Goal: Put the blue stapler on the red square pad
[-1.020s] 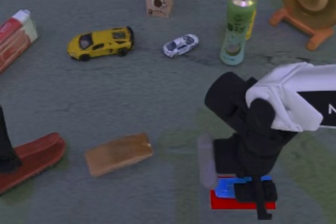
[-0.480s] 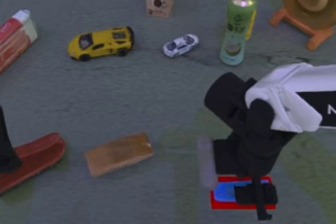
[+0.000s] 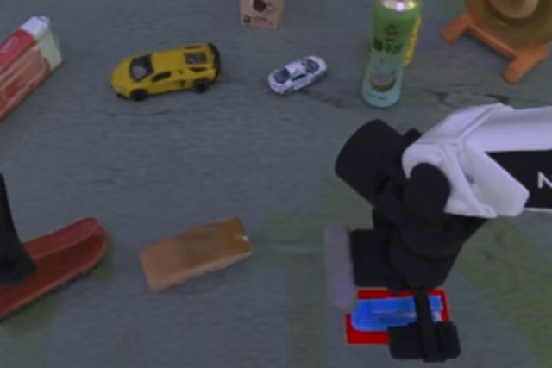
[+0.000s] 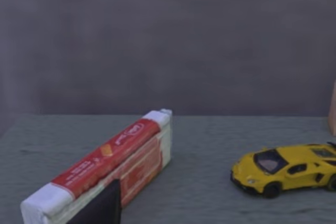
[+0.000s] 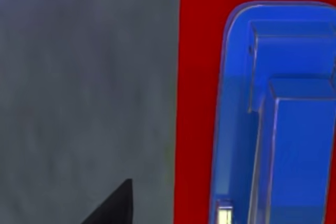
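Presently the blue stapler (image 3: pixel 385 310) lies flat on the red square pad (image 3: pixel 355 331). Right gripper (image 3: pixel 423 342) sits at the pad's near edge, fingers' state indeterminable. Left arm parked at the table's left edge.

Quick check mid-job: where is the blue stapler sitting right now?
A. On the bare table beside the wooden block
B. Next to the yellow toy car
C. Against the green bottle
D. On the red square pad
D. The blue stapler lies flat on the red square pad, with red showing around it in the top view and along its edge in the right wrist view.
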You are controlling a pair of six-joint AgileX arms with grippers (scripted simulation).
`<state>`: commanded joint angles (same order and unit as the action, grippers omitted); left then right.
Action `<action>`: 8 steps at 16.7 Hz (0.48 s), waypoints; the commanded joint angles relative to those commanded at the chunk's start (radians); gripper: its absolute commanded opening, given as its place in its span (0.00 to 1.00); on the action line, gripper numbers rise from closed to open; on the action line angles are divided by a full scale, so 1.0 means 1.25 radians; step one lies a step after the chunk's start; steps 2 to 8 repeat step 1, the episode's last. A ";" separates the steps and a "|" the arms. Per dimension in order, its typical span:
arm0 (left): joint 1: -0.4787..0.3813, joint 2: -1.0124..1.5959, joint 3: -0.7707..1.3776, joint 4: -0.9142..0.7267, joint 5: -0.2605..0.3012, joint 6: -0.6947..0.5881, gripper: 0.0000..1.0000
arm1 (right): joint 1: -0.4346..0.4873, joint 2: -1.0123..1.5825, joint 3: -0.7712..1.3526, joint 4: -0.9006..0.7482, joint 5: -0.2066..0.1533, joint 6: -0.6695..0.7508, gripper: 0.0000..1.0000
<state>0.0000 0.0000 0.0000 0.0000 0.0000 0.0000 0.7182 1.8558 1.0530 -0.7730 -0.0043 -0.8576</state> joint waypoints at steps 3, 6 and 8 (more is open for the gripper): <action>0.000 0.000 0.000 0.000 0.000 0.000 1.00 | 0.000 0.000 0.000 0.000 0.000 0.000 1.00; 0.000 0.000 0.000 0.000 0.000 0.000 1.00 | 0.000 0.000 0.000 0.000 0.000 0.000 1.00; 0.000 0.000 0.000 0.000 0.000 0.000 1.00 | 0.000 0.000 0.000 0.000 0.000 0.000 1.00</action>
